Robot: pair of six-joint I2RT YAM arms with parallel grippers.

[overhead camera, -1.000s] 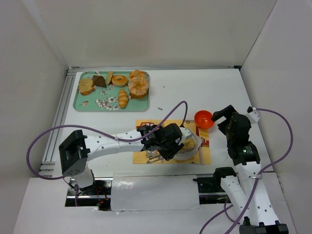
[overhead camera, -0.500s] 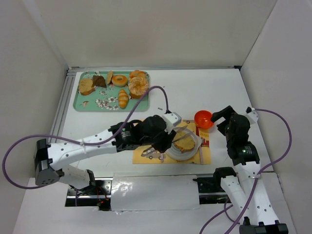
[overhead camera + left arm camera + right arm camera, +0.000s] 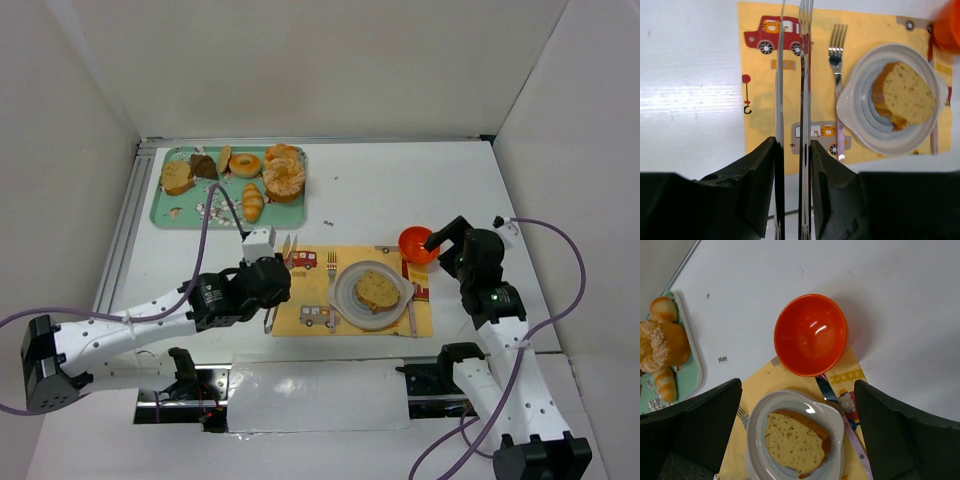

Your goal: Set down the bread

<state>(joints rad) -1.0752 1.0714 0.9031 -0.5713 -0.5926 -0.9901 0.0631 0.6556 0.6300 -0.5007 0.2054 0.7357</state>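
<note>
Flat oval golden-tan bread slice (image 3: 377, 290) lying in the round grey plate (image 3: 348, 280) on the yellow placemat (image 3: 300, 300). Left gripper (image 3: 792, 145) nearly closed, empty; right gripper (image 3: 795, 390) wide apart, empty. Risk: snagging the fork (image 3: 838, 75), jolting the plate.

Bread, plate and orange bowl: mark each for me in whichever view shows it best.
bread (image 3: 792, 441), right wrist view, middle of the cut crumb face.
plate (image 3: 756, 426), right wrist view, bare left rim.
orange bowl (image 3: 811, 334), right wrist view, centre of the inside.
</note>
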